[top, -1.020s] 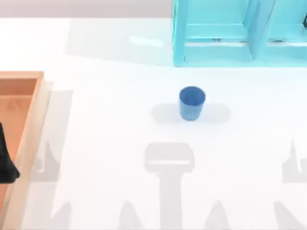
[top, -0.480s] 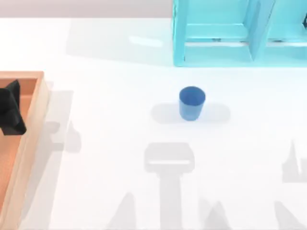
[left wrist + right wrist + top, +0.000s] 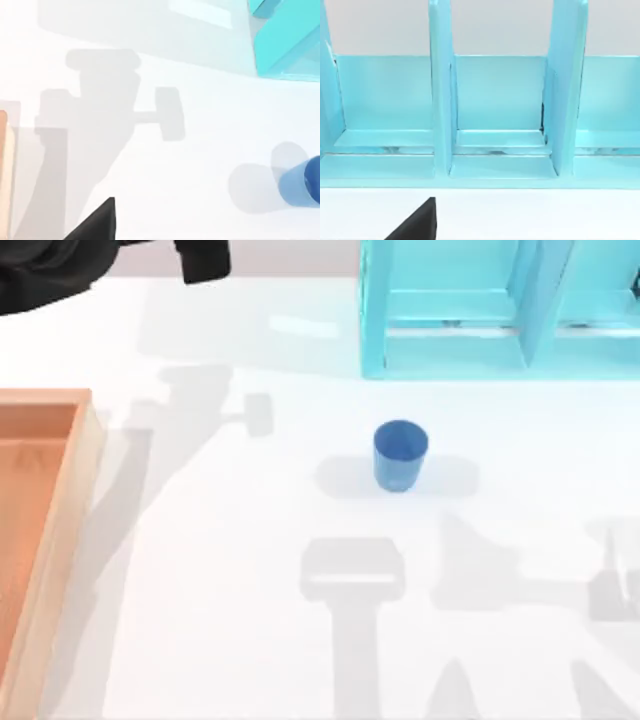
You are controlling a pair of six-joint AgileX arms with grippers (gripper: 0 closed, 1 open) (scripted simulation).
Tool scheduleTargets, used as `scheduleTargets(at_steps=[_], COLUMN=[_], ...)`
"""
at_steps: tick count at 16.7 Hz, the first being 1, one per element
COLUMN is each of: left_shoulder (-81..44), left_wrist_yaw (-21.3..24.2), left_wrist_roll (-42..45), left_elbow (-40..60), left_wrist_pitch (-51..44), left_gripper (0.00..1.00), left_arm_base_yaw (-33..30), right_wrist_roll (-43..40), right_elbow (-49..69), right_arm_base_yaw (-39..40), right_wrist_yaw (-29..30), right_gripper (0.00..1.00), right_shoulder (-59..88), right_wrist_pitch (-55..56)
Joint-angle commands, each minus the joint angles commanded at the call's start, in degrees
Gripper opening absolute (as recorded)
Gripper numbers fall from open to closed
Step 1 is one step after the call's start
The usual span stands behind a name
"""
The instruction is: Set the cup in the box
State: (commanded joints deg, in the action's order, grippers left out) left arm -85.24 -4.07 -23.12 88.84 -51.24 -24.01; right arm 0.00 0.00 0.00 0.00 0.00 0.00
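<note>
Your cup [image 3: 400,454] stands upright near the table's middle, untouched, and the box [image 3: 62,530] sits at the 9 o'clock edge with nothing in it. What changed: your left arm [image 3: 60,270], low over the box a second ago, has swung up to the far 11 o'clock corner, so the reach toward the cup looks under way. From that arm the cup lies off toward 4 o'clock, well apart. You cannot tell whether its fingers are apart or together. Farthest back, the turquoise cabinet [image 3: 500,310] stands at 1 o'clock.
</note>
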Motion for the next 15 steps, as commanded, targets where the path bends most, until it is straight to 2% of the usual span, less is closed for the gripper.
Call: scheduleTargets(at_steps=[4,8,12,15], left_shoulder=[-26.26,-46.77,-59.41,-63.10], left_wrist_yaw=[-1.56,-2.50,-2.81,-2.82], left_wrist_roll=[-6.08,-11.29,-14.90,-16.09], left_elbow=[27.23,48.94,62.60,66.68], left_wrist_pitch=[-15.13,-27.13,-34.67,-36.95], left_gripper=[1.00,1.00,1.00,1.00], left_arm_base_yaw=[-6.65,-12.36,-16.38,-17.74], right_wrist_roll=[0.00,0.00,0.00,0.00], right_elbow=[0.00,0.00,0.00,0.00], right_arm_base_yaw=[0.00,0.00,0.00,0.00], right_wrist_yaw=[0.00,0.00,0.00,0.00], right_gripper=[1.00,1.00,1.00,1.00], right_shoulder=[0.00,0.00,0.00,0.00], right_wrist_pitch=[0.00,0.00,0.00,0.00])
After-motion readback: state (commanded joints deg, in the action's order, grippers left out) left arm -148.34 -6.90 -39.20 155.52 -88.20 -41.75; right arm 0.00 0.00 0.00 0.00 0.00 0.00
